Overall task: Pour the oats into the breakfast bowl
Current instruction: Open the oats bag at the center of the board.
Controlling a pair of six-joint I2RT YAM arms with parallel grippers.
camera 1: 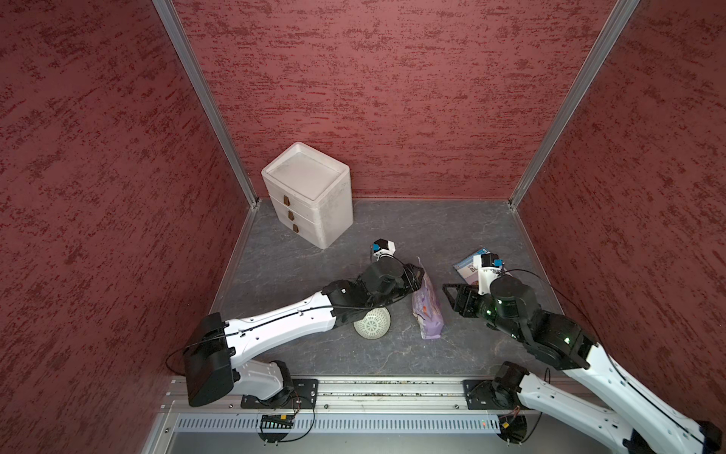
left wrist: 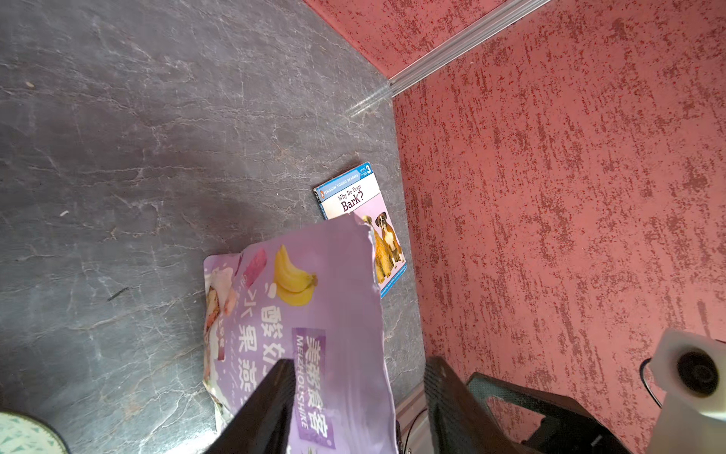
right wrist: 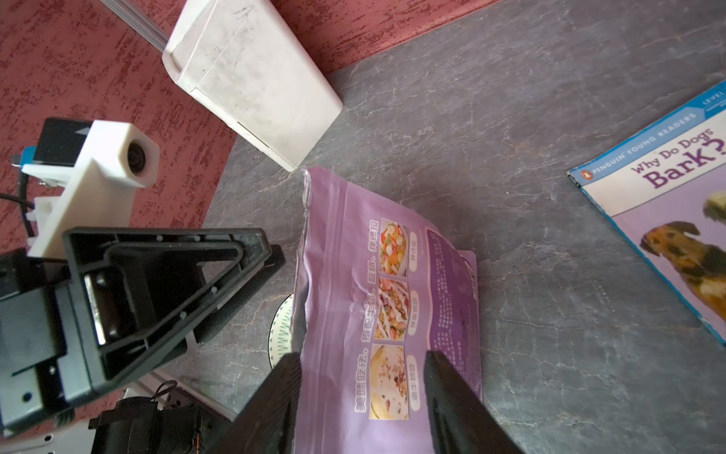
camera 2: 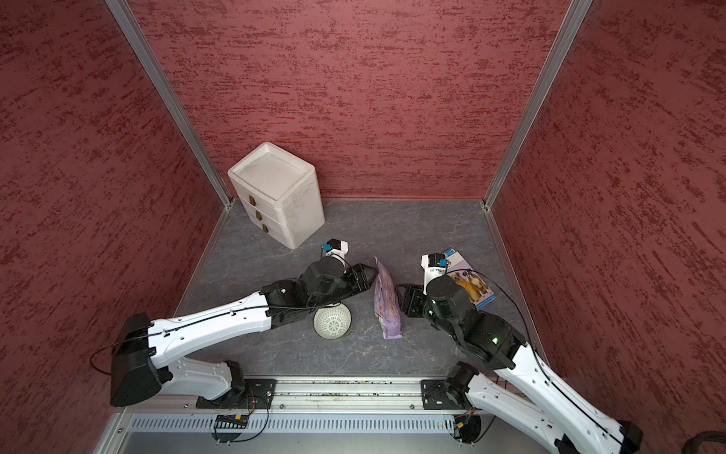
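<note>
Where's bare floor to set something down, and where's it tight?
Free: back stretch between drawer box and book; front strip between bowl, pouch and rail. Crowded: middle, left gripper and right gripper flank the pouch.

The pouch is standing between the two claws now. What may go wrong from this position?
1. The pouch stands upright with its top torn open, and neither the left claw nor the right claw looks closed on it; a nudge may tip it and spill.
2. The bowl sits partly under the left arm, so the arm may knock it, or the pour may miss.
</note>
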